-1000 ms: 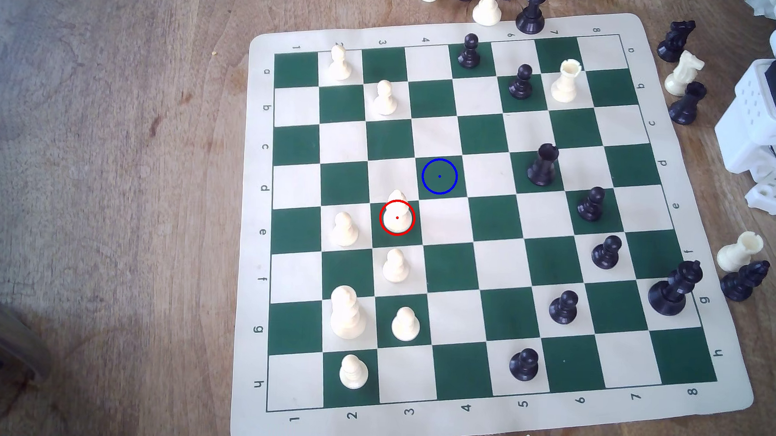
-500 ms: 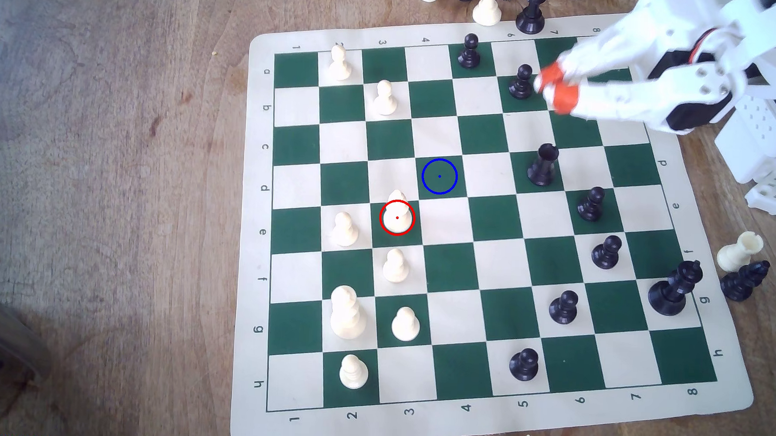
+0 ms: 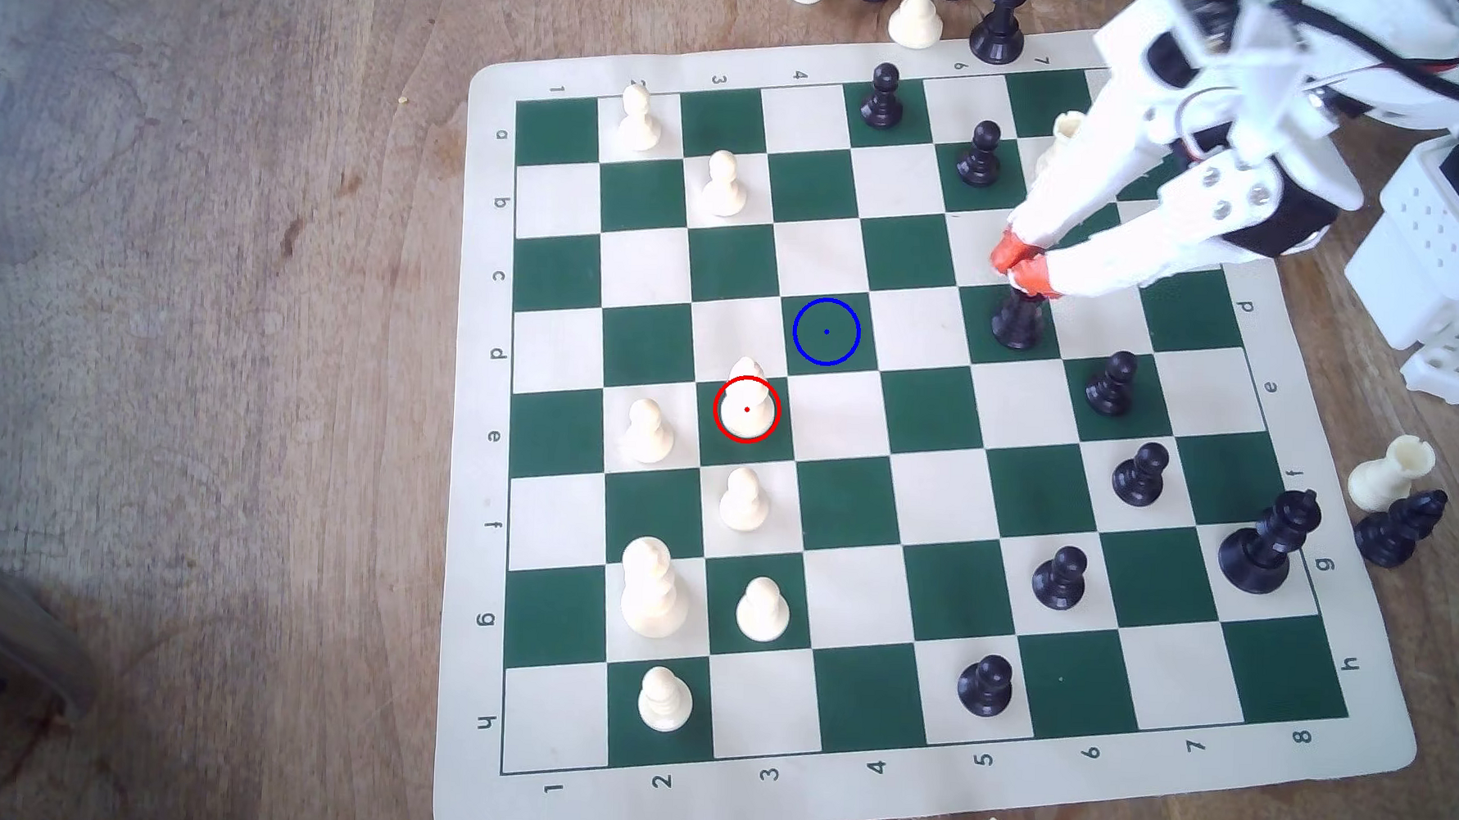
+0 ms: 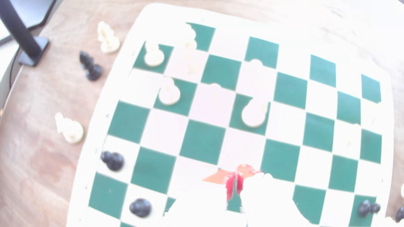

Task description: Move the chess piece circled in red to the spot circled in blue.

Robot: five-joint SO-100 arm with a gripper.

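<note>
Within the last few seconds the arm has swung in from the exterior view's right, and its gripper (image 3: 1020, 268) now hangs over the board just above a black rook (image 3: 1017, 320), orange tips pressed together with nothing between them. The reach is judged only begun: the cream bishop (image 3: 746, 402) stands untouched in its red ring, well apart to the left and nearer, and the blue-ringed dark square (image 3: 827, 332) lies bare between them. The forearm slopes down leftward from the base.

Exterior view evenly lit, sharp; wrist view overexposed, blurred, edges warped.
</note>
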